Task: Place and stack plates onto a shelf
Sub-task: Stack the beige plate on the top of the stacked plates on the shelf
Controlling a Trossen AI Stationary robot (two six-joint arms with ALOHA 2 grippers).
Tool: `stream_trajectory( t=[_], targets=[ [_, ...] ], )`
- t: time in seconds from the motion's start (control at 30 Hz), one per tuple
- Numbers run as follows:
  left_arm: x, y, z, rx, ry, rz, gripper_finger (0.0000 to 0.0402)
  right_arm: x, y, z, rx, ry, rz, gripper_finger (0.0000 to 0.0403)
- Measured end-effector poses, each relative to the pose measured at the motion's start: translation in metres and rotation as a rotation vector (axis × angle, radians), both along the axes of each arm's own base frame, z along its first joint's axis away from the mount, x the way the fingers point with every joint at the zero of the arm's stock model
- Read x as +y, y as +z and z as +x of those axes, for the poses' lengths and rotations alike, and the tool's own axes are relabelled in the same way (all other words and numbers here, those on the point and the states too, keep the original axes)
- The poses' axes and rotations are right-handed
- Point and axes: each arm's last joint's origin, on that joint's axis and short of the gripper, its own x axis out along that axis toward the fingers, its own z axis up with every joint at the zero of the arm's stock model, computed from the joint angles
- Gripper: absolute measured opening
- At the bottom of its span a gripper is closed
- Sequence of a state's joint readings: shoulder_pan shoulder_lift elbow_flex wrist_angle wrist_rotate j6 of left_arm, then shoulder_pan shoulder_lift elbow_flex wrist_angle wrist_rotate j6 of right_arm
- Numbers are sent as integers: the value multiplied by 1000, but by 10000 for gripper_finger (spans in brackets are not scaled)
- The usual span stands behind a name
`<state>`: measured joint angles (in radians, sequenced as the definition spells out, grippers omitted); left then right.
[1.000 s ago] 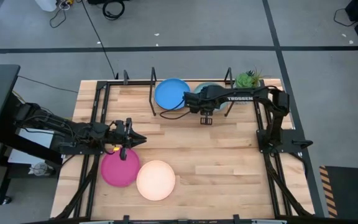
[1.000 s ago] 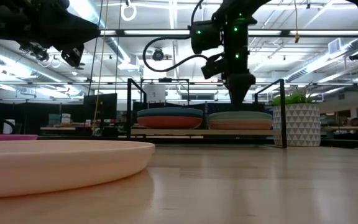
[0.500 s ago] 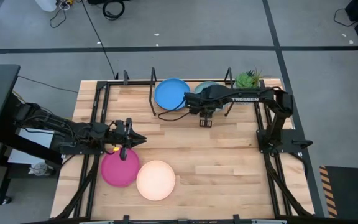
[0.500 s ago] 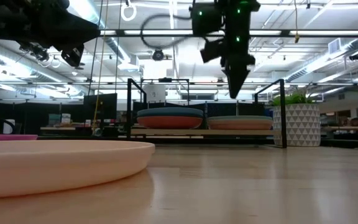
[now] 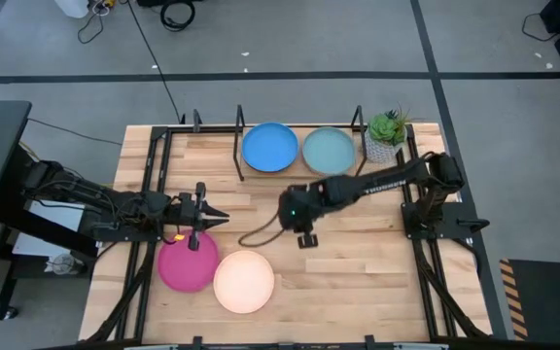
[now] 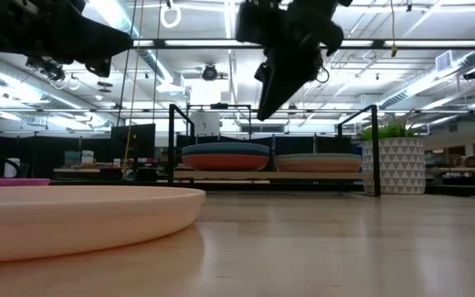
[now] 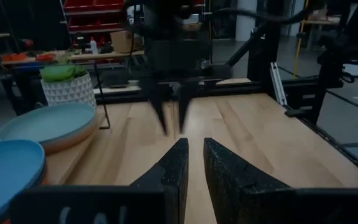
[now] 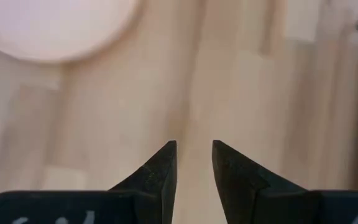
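The right arm reaches across mid-worktop, its empty gripper (image 5: 302, 236) pointing down, fingers slightly parted. The left gripper (image 5: 219, 214) hovers level above the magenta plate (image 5: 185, 265), fingers nearly together, holding nothing. The cream plate (image 5: 244, 282) lies alongside; other plates sit stacked on the shelf (image 5: 238, 156).

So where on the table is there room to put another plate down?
Bare wood lies right of the cream plate, and at the near right corner of the table. It is crowded at the shelf and around the magenta plate under the left tool.
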<state>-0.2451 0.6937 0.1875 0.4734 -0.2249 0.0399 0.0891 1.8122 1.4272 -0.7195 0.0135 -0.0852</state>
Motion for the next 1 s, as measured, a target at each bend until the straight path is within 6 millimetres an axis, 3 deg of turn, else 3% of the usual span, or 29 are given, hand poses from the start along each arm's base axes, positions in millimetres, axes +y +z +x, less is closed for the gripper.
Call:
stream_trajectory(
  t=[0.17,0.47,0.67,0.83,1.0],
  targets=[
    [0,0,0,-3,0,2,57,29,-13,-7,10,-3,-15,108],
    [0,6,0,-61,3,-59,57,57,-72,-26,-135,10,-126,108],
    [0,10,0,-87,-7,-308,57,71,-91,-38,-258,46,-217,108],
    [-8,26,12,81,-69,-404,57,73,-103,-47,-317,61,-301,108],
    [-29,42,32,271,-107,-350,57,70,-105,-56,-334,45,-300,108]
  ],
)
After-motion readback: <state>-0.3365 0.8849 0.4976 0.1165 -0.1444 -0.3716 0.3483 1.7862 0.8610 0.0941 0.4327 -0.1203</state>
